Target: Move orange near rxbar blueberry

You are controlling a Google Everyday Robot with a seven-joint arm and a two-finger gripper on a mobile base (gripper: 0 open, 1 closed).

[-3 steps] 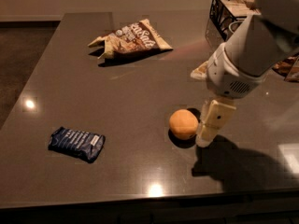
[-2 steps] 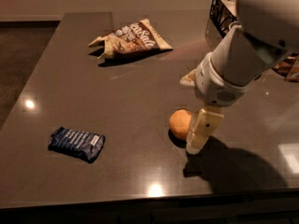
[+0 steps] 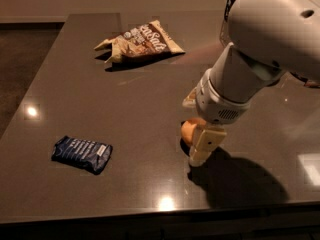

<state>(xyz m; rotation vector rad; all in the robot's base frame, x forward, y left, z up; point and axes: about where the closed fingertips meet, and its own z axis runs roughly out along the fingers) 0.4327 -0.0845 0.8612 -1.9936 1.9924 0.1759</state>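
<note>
the dark glossy table filled the view, its left edge slanting beside dark floor, its near edge along the bottom, a pale wall behind. the white arm reached in from the upper right. a snack bag lay near the far edge. the rxbar lay front left, well apart from the orange, with bare top between them. the gripper stood low at the orange's right side, hiding part of it; whether it gripped could not be told.

Cream plastic pincer low over the glossy dark grey counter, beside the round orange-yellow orange; flat dark blue, pale-lettered rxbar blueberry; crinkled brown-and-cream snack bag.
</note>
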